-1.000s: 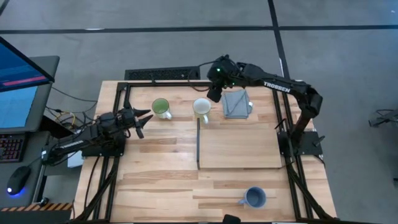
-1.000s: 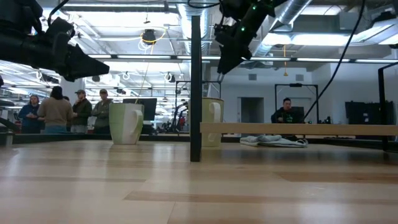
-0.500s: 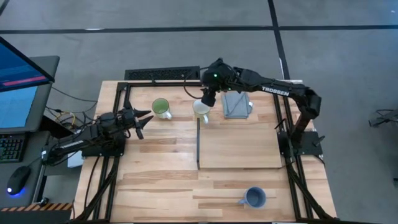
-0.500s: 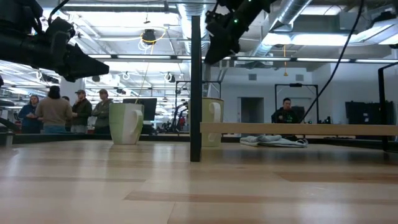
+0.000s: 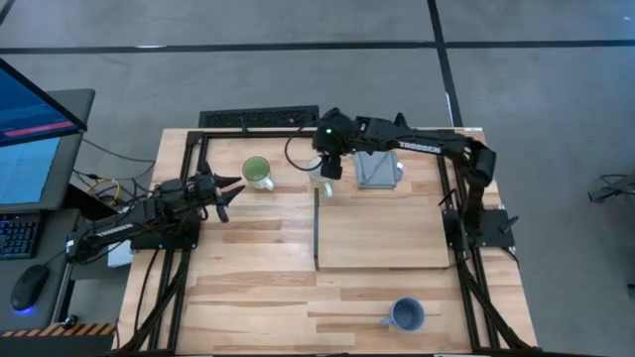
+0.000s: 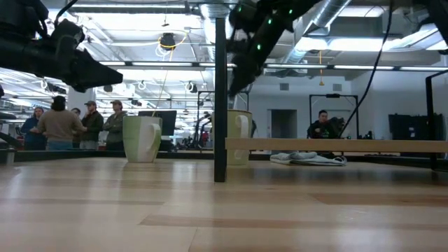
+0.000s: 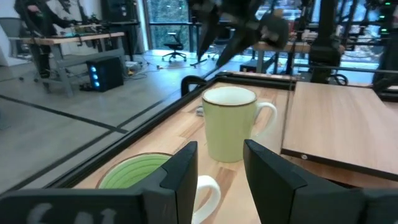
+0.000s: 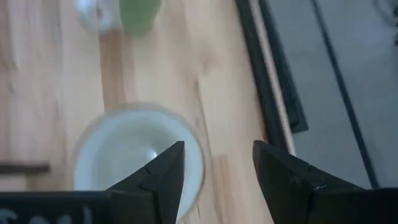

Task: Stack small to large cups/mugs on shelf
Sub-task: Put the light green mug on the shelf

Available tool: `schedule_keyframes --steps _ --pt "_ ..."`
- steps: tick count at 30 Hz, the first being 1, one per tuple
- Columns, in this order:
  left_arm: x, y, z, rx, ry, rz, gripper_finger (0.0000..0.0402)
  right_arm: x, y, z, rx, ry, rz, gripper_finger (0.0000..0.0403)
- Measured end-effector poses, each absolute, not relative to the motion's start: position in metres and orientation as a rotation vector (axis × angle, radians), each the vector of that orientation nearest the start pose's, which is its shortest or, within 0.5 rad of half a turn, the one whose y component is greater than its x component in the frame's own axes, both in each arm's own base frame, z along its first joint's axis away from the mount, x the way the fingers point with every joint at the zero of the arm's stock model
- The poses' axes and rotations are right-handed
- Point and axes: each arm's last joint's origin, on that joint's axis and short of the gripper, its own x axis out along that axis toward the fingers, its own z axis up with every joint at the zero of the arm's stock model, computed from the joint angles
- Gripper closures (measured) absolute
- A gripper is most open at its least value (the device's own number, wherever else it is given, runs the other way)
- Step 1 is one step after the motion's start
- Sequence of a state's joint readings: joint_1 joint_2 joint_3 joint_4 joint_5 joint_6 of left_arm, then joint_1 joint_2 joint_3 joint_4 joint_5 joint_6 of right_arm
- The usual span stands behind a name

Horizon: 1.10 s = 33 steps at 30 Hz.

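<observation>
The cream-white mug (image 5: 321, 184) stands upright on the tabletop just past the shelf's far left corner; it also shows in the low view (image 6: 239, 137), the left wrist view (image 7: 230, 124) and the right wrist view (image 8: 134, 155). My right gripper (image 5: 327, 169) is open above it, fingers pointing down and clear of the rim (image 8: 217, 149). The green-lined mug (image 5: 257, 173) stands to its left. My left gripper (image 5: 230, 193) waits open (image 7: 221, 152) near that mug. The blue-grey mug (image 5: 406, 315) stands near the front edge. The shelf (image 5: 382, 230) lies bare at centre right.
A folded grey cloth (image 5: 377, 167) lies at the far edge, right of the cream mug. The shelf's dark strip (image 5: 316, 228) runs along its left short edge. People stand in the room beyond the table (image 6: 63, 122).
My right gripper has moved toward the table's left edge, from beside the grey cloth to above the cream-white mug, and has come down a little over it. The mugs have stayed in place.
</observation>
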State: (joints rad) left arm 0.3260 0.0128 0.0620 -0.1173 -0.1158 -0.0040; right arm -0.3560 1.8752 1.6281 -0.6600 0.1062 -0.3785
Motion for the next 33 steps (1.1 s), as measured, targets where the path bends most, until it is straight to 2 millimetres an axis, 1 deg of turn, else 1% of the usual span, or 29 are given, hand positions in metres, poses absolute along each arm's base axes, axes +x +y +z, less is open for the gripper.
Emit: schedule_keyframes --steps 7,18,25,33 --pt "0.089 0.031 0.172 -0.015 0.073 0.372 0.028 0.393 -0.15 0.251 -0.277 1.054 -0.209 0.0191" --pt "0.089 0.03 0.171 0.024 0.085 0.334 0.028 0.392 -0.148 0.249 -0.282 1.08 -0.2 0.0191" --pt "0.089 0.03 0.171 0.027 0.087 0.331 0.028 0.393 -0.144 0.246 -0.242 1.099 -0.202 0.0191" --pt "0.089 0.03 0.171 0.035 0.089 0.33 0.028 0.393 -0.144 0.246 -0.209 1.093 -0.223 0.0191"
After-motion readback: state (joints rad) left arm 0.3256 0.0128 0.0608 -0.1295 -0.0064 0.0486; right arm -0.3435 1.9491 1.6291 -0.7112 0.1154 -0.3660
